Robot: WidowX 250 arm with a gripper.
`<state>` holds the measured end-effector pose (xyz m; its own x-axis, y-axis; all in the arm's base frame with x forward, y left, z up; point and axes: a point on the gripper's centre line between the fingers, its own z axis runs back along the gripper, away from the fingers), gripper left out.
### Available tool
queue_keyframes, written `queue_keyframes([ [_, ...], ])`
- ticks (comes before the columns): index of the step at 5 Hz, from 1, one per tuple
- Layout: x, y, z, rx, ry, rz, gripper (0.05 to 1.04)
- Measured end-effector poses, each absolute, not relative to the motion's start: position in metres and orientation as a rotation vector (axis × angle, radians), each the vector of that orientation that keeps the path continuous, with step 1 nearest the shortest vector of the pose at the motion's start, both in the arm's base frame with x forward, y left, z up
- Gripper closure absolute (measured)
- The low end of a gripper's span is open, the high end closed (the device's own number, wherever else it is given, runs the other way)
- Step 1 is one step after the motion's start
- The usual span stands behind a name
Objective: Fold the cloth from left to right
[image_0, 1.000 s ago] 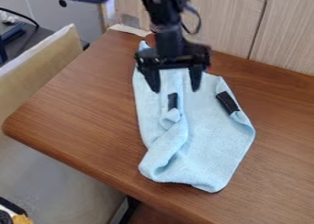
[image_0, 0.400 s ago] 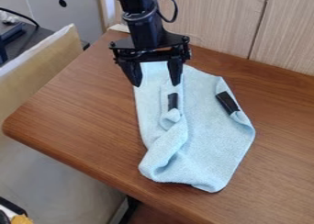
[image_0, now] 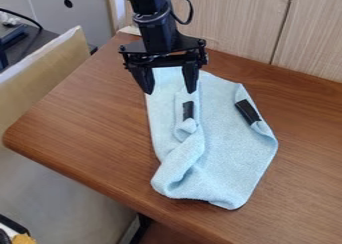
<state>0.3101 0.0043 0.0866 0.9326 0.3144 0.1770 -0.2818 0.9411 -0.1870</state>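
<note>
The black gripper hangs over the upper part of the cloth, its two fingers apart with nothing held between them. Below it the light blue cloth lies on the wooden table. A strip of the cloth is folded over near its left side, with a black patch on it and a rumpled ridge running down to the lower left corner. At the right edge a narrow flap with another black patch is turned inward. The arm covers the cloth's far end.
The brown table has its rounded corner at the left, with a tan board beyond that edge. A wooden panel wall stands behind the table. Some dark equipment sits at the upper left.
From the first earlier frame, the gripper has shifted left and slightly up over the cloth. Between the later earlier frame and now it holds still. The cloth looks the same.
</note>
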Motion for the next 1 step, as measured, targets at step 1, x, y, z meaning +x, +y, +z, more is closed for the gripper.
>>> queue_keyframes([
  [1,0.3101,0.0043,0.0866,-0.16,-0.207,0.309,0.083],
])
